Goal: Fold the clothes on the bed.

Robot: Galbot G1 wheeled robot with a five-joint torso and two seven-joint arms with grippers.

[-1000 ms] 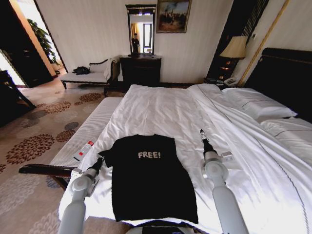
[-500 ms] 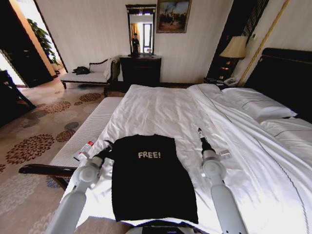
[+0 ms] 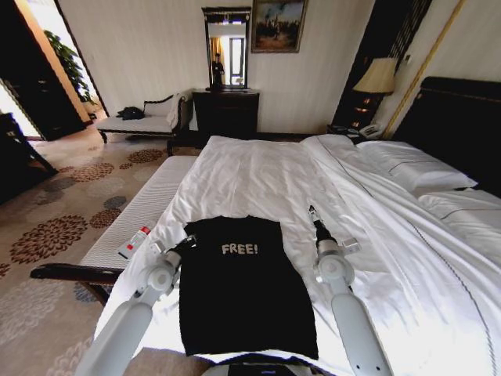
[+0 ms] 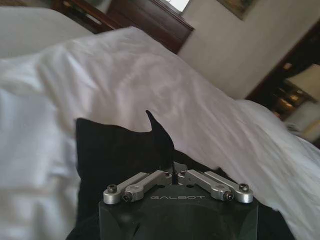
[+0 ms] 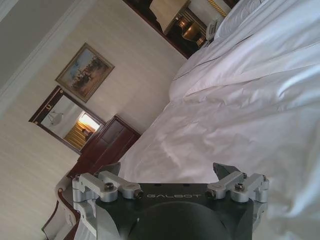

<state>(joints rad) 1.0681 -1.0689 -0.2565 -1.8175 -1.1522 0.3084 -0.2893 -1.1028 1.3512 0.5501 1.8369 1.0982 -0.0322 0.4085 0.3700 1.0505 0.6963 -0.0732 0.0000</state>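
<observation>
The clothes are one black T-shirt [image 3: 243, 286] with white "FREE!" lettering, lying flat near the foot of the bed [image 3: 250, 176]. My left gripper [image 3: 188, 241] is at the shirt's left shoulder, shut on the sleeve. In the left wrist view the left gripper [image 4: 172, 169] pinches a raised peak of black fabric [image 4: 156, 131], and the sleeve is drawn in over the shirt's body. My right gripper [image 3: 311, 211] hovers open over the white duvet, just right of the shirt's right shoulder. The right wrist view shows the right gripper [image 5: 160, 180] with its fingers wide apart and nothing between them.
A white cushioned bench [image 3: 137, 211] runs along the bed's left side, with a small red and white item [image 3: 135, 241] on it. Pillows [image 3: 415, 168] and the dark headboard [image 3: 462, 125] are at the right. A dresser [image 3: 225, 111] and chaise [image 3: 145, 121] stand by the far wall.
My left gripper has moved right and forward with the sleeve, pulling it in over the shirt. My right gripper has shifted slightly left and farther up the bed.
</observation>
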